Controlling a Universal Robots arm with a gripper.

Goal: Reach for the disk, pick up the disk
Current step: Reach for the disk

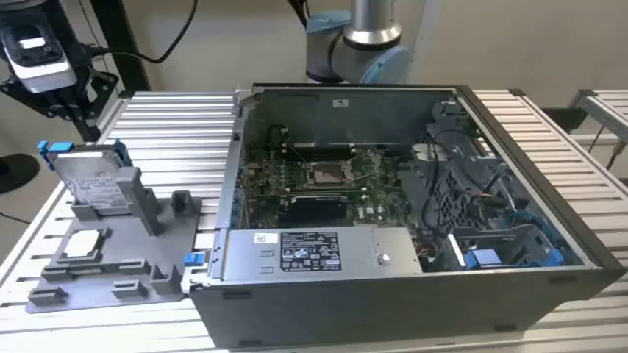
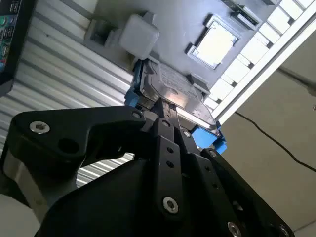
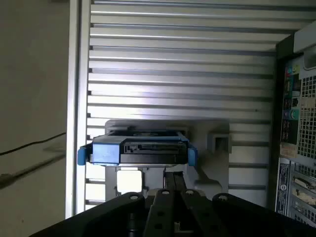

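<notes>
Fingers (image 3: 168,181) of the gripper (image 3: 174,174) lie drawn close together in both wrist views, with barely a slit between them and nothing caught there. In the exterior view the tool (image 1: 87,121) hangs in the upper left of the frame, close above the disk (image 1: 93,180). From where I stand I cannot tell whether its tips touch the drive's top edge.

The disk stands on edge at the left of the frame, leaning back a little, set in a slot of a grey holder (image 1: 108,283). Its pale label face is turned towards the exterior camera. The blue bracket (image 1: 49,149) juts out at both upper corners. In the second wrist view the black linkage (image 2: 98,138) points straight along the drive (image 2: 173,91), and the bracket's blue end (image 2: 210,138) shows just beside the finger.

A small silver square chip (image 1: 87,243) lies flat in a recess of the same holder, lower left of the frame, near the disk and apart from it. The holder rests on a slatted metal table (image 1: 167,125).

An open computer case (image 1: 412,309) takes up the centre and right of the frame, just beside the holder. A motherboard (image 1: 324,176) lies on its floor. A grey metal box (image 1: 393,250) with a black-and-white label sits along its near wall. The arm's column (image 1: 358,33) rises at the top centre, behind the case.
</notes>
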